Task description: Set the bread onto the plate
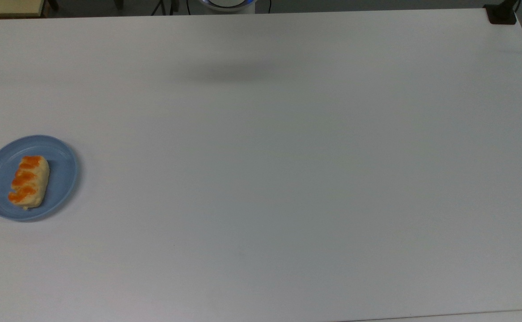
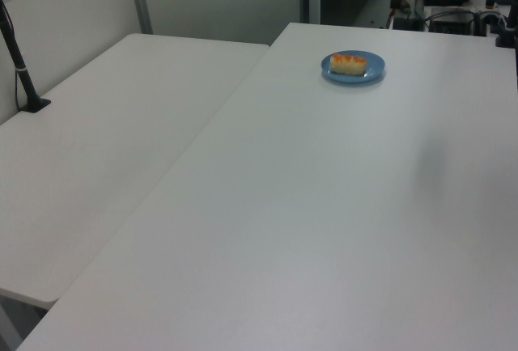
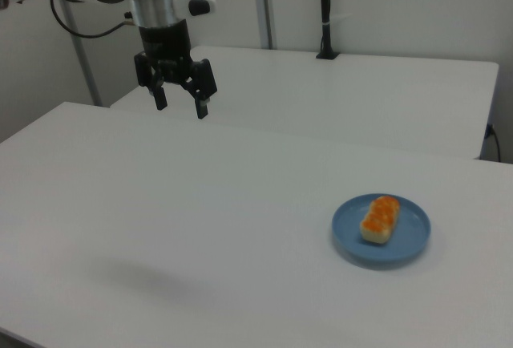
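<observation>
One claw (image 3: 180, 104), mine, black and two-fingered, hanging in the air high over the white table (image 3: 160, 228). Fingers spread well apart, nothing between them, touching nothing.

Below me: a soft dark shadow on the tabletop toward the right view's lower left. Otherwise bare white surface on all sides of me.

Well off from me, toward the right view's lower right: the round light-blue shallow plate (image 3: 415, 236) with the raised rim. The small oblong pale-yellow bread roll with orange diagonal stripes (image 3: 380, 218) lies flat on it, striped side up, inside the rim. In the top view the roll (image 1: 28, 180) sits a little toward the top view's left of the plate (image 1: 61, 172) centre, one end close to the rim on the near side. Left view agrees: roll (image 2: 348, 63) resting on plate (image 2: 374, 70), far across the table (image 2: 324, 205).

Judgement: the placing looks done; the bread is where the task wants it.

Risks from here:
- Little real hazard while I stay this far off. Trouble would come only from a low sweep back toward the plate, which could clip the rim and slide it, or nudge the roll off.
- The roll is off-centre; a knock to the plate might tip that end over the rim.
- The plate sits near the left edge of the top view; a shove that way could send it out of that view.
</observation>
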`<act>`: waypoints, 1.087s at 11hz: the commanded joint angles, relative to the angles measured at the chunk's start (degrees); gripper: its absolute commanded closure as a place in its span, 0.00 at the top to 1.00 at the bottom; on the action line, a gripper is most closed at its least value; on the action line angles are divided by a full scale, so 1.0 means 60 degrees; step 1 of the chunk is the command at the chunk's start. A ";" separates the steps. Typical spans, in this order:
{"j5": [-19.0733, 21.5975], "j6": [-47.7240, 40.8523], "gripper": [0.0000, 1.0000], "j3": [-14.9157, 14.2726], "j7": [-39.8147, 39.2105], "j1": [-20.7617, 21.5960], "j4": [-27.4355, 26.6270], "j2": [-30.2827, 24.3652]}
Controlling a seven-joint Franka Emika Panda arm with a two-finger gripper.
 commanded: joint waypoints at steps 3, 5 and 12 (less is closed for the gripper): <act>0.0146 0.0429 1.00 0.1229 0.0853 -0.0478 -0.0356 -0.0103; 0.0291 0.0488 1.00 0.1229 0.1746 -0.0418 -0.0342 -0.0074; 0.0322 0.0811 1.00 0.1141 0.1311 -0.0491 -0.0283 0.0044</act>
